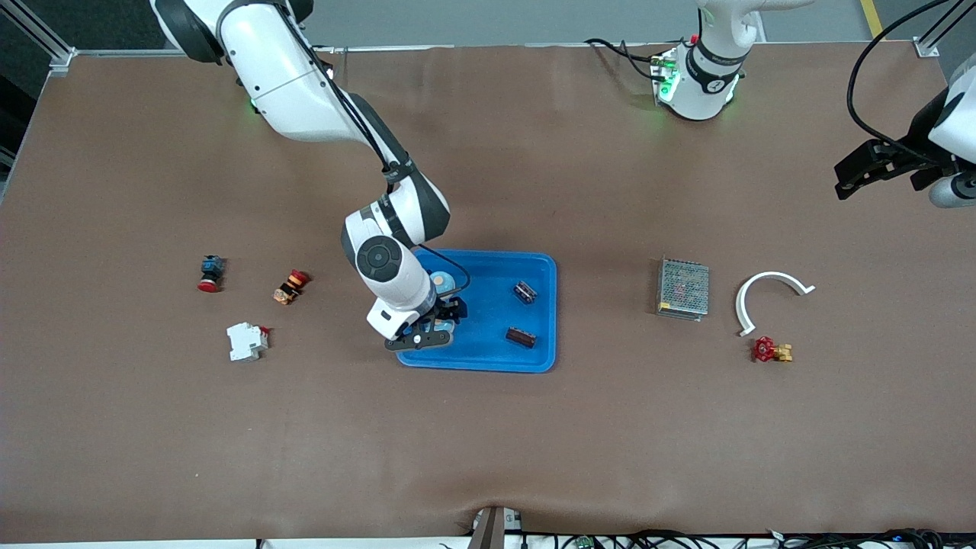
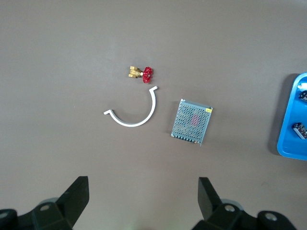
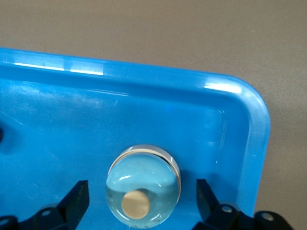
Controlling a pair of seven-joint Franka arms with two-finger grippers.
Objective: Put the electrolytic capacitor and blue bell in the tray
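Observation:
The blue tray point(image 1: 488, 320) lies mid-table. The blue bell point(image 1: 444, 282), a pale blue dome with a tan knob, rests in the tray near its corner toward the right arm's end. In the right wrist view the bell point(image 3: 143, 177) sits on the tray floor point(image 3: 96, 120) between the fingers, with a gap on each side. My right gripper point(image 1: 437, 324) point(image 3: 142, 184) hovers open over it. Two dark capacitors point(image 1: 524, 291) point(image 1: 521, 336) lie in the tray at the end toward the left arm. My left gripper point(image 1: 869, 171) point(image 2: 142, 182) waits open above bare table at the left arm's end.
A metal mesh box point(image 1: 683, 288) point(image 2: 192, 122), a white curved strip point(image 1: 768, 293) point(image 2: 134, 115) and a red-handled valve point(image 1: 772, 351) point(image 2: 141, 73) lie toward the left arm's end. A white breaker point(image 1: 247, 341) and two red push buttons point(image 1: 211, 273) point(image 1: 290, 286) lie toward the right arm's end.

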